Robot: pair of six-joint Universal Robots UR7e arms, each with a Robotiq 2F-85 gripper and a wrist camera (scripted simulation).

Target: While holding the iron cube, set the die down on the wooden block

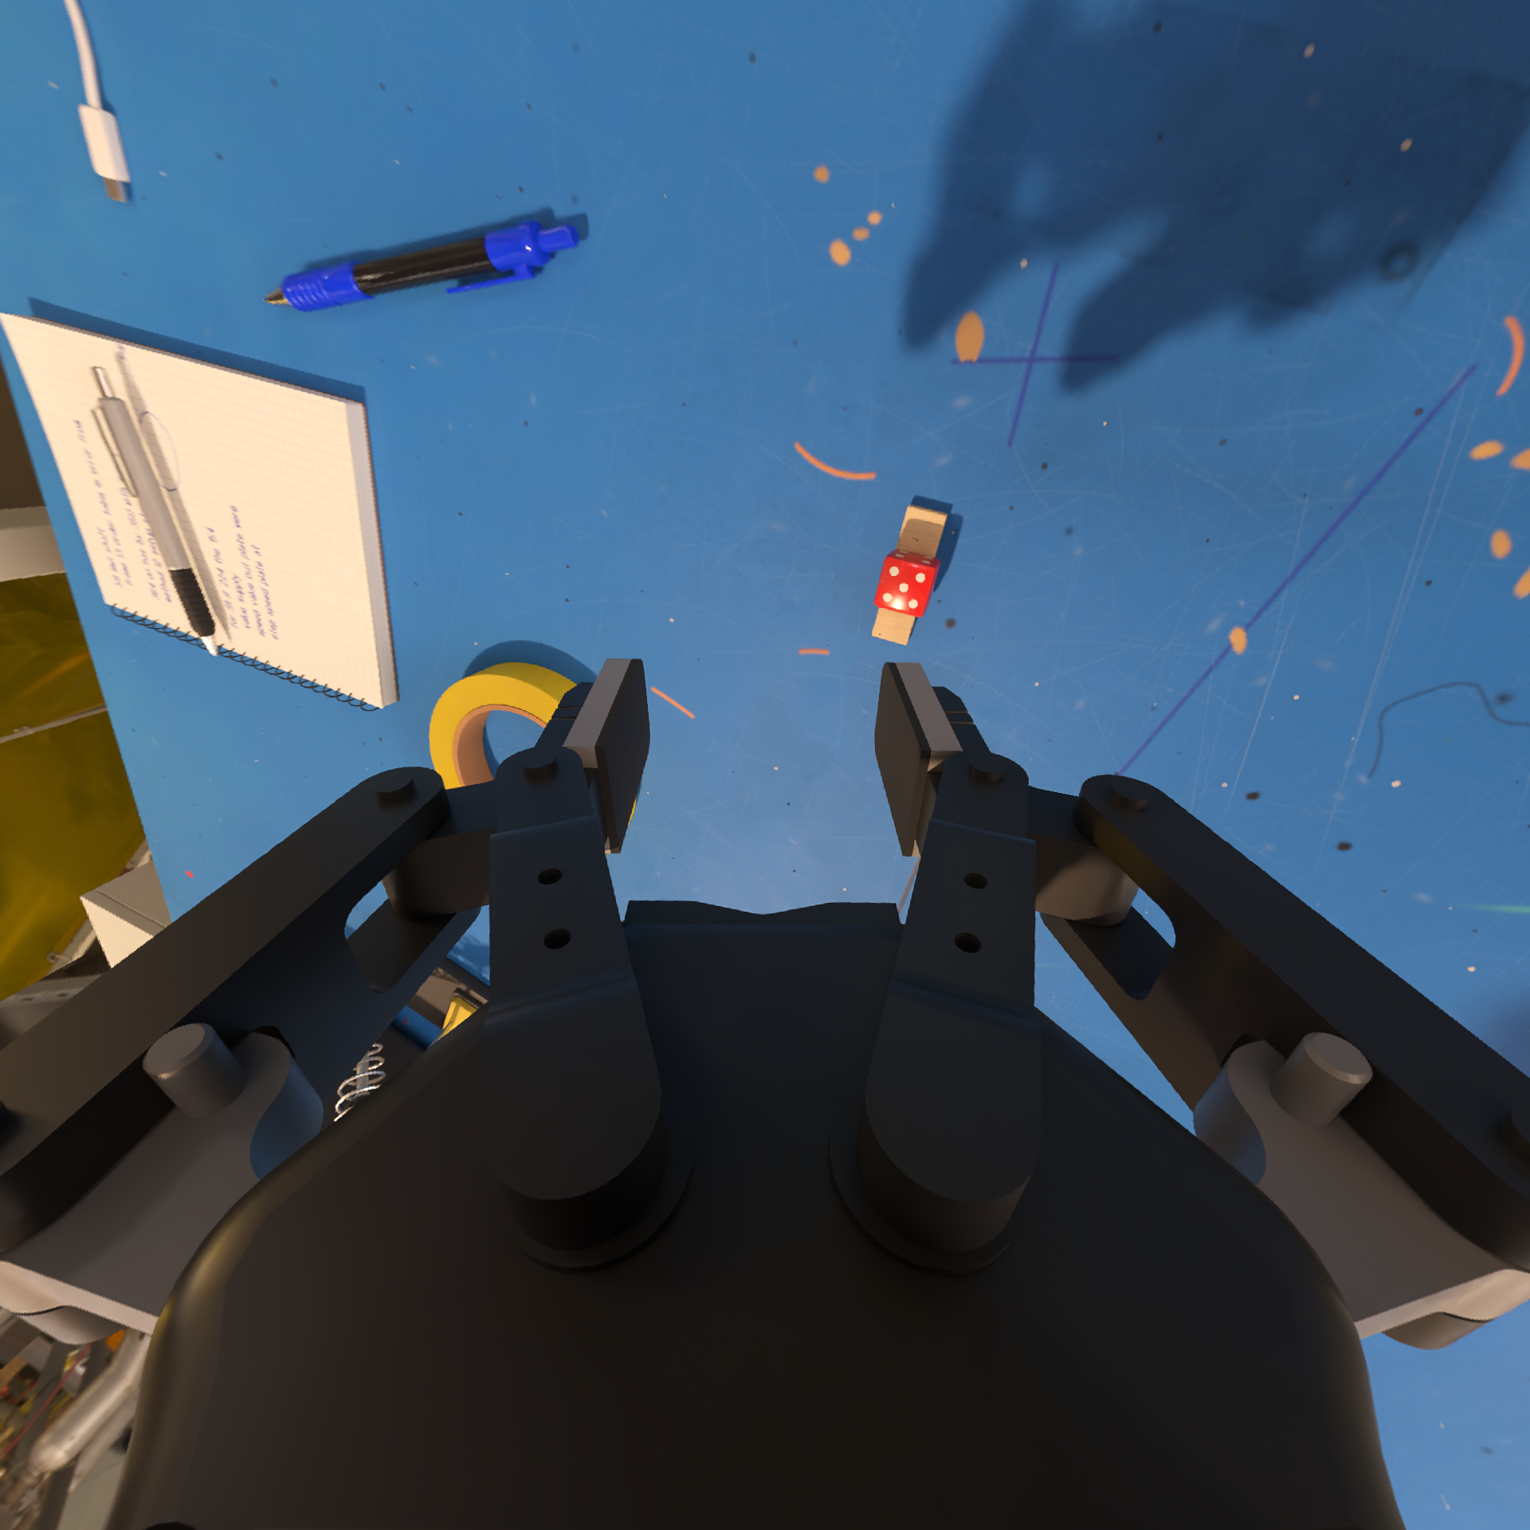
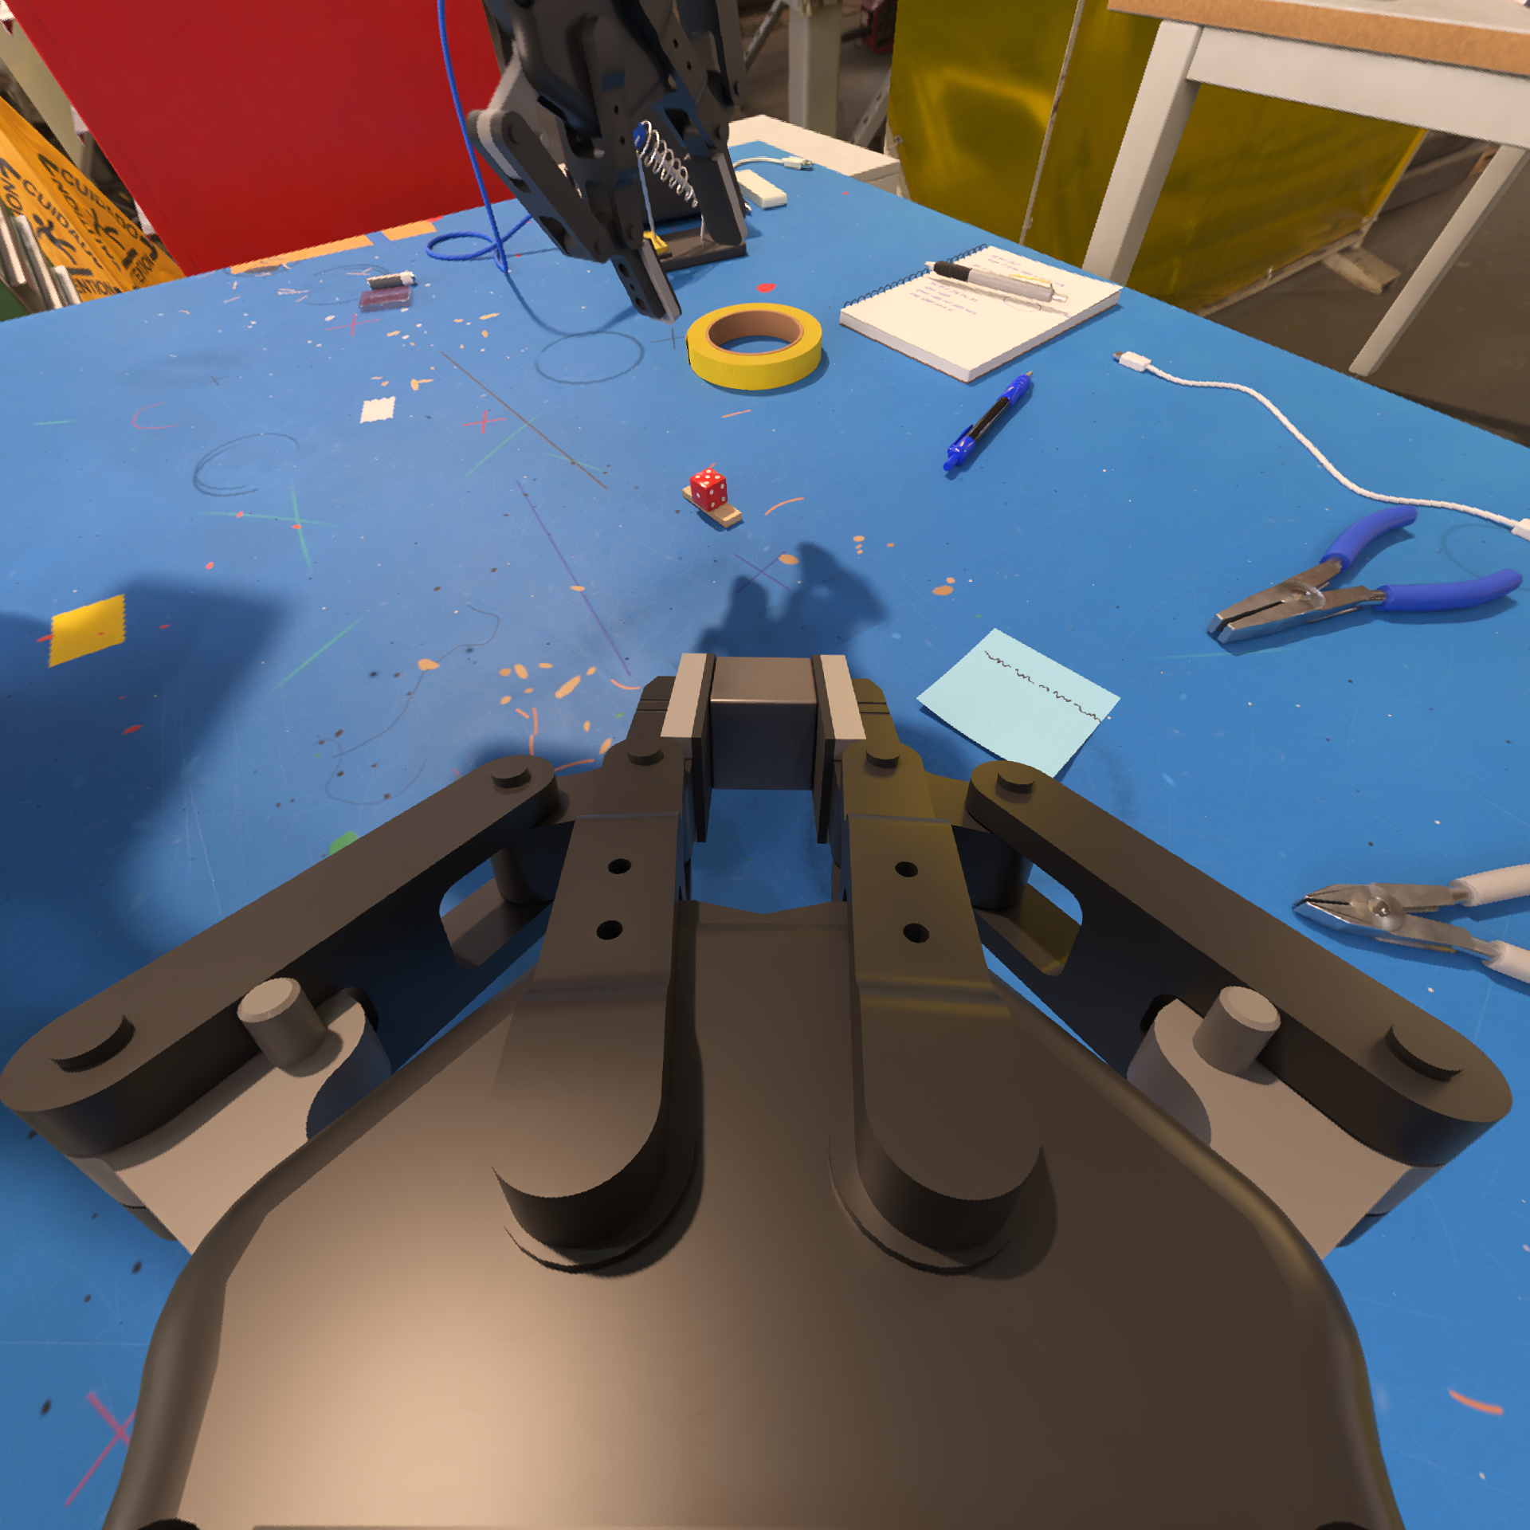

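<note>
A red die point(image 1: 906, 584) with white pips rests on a small flat wooden block point(image 1: 921, 526) on the blue table; both also show in the right wrist view, the die point(image 2: 709, 488) on the block point(image 2: 725, 515). My left gripper point(image 1: 762, 737) is open and empty, raised above the table, just short of the die. It shows far off in the right wrist view point(image 2: 654, 290), above the table near the tape. My right gripper point(image 2: 762, 704) is shut on the grey iron cube point(image 2: 762, 695), held above the table well short of the die.
A yellow tape roll point(image 2: 753, 344), a spiral notepad point(image 2: 981, 310) with a pen on it, a blue pen point(image 2: 989, 420), a white cable point(image 2: 1291, 430), two pliers point(image 2: 1358, 588) point(image 2: 1424, 919) and a light blue note point(image 2: 1018, 700) lie on the table point(image 2: 414, 579).
</note>
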